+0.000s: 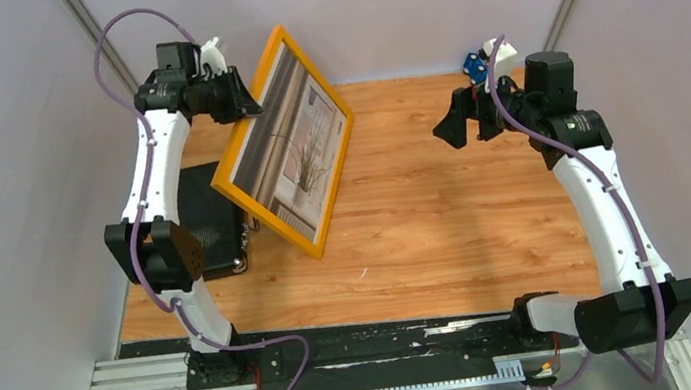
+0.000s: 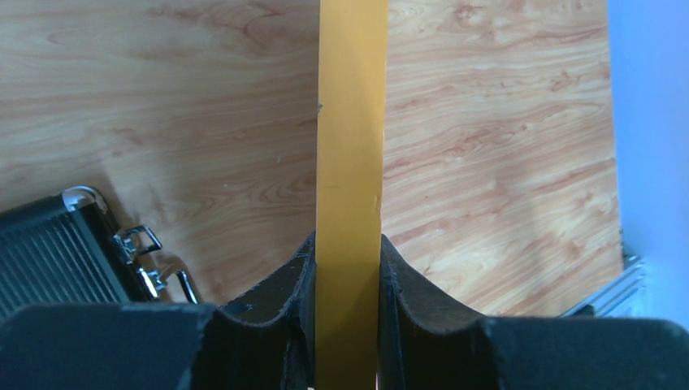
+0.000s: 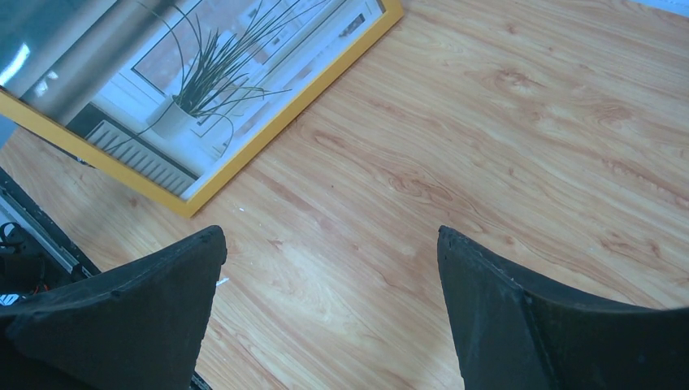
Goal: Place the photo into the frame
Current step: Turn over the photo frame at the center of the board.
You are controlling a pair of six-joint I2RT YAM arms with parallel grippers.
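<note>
The left gripper (image 2: 348,321) is clamping the frame (image 2: 349,162) by one rail, a finger (image 2: 272,313) pressing on each face of the orange-tan wood. The frame is hanging tilted over the left part of the table (image 1: 447,232), one corner raised toward the back wall and the opposite corner pointing down at the boards (whether that low corner is touching the table, I cannot tell). The photo (image 1: 301,155) is sitting inside the frame, its potted plant and curtained window showing within the rails. A black case (image 1: 210,228) is lying on the table at the left edge, just beside the frame's lower left side and next to the left arm. The right gripper (image 1: 451,126) is hovering over the right part of the table, well apart from the frame, its fingers (image 3: 138,313) spreading wide and grasping nothing.
</note>
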